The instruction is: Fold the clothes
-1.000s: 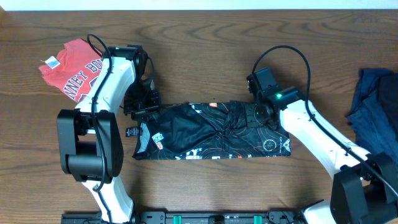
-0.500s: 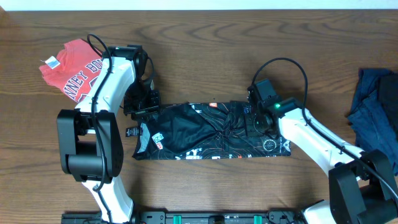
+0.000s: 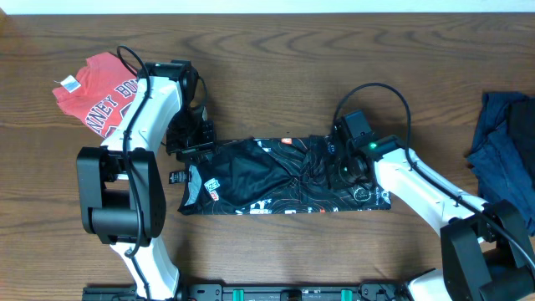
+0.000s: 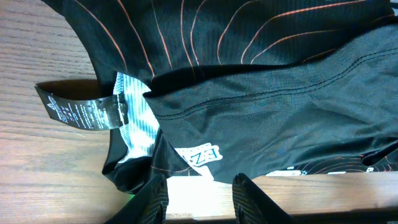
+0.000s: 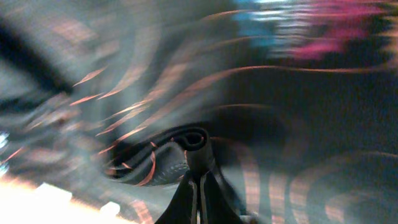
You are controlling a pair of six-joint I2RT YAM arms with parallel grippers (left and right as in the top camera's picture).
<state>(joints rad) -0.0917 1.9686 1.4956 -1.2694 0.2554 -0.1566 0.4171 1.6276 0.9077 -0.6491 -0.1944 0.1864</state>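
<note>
- While the black T-shirt [image 3: 276, 180] with thin orange contour lines is laid out as a long, crumpled band across the middle of the bench [image 3: 276, 58], one arm is set over each end of it.
- The right gripper [image 5: 198, 186] is seen pressed together on a raised pinch of the black fabric towards the band's right end; that wrist view is blurred.
- The left gripper [image 4: 199, 186] is held partly apart at the band's upper left corner; bare wood is seen between its fingers, and nothing is seen clamped there.
- A black care label [image 4: 78, 109] is spread on the wood beside the collar.
- The red T-shirt [image 3: 96, 88] is bunched at the far left, and the dark navy T-shirts [image 3: 506, 142] are heaped at the right edge, both well apart from the band.
</note>
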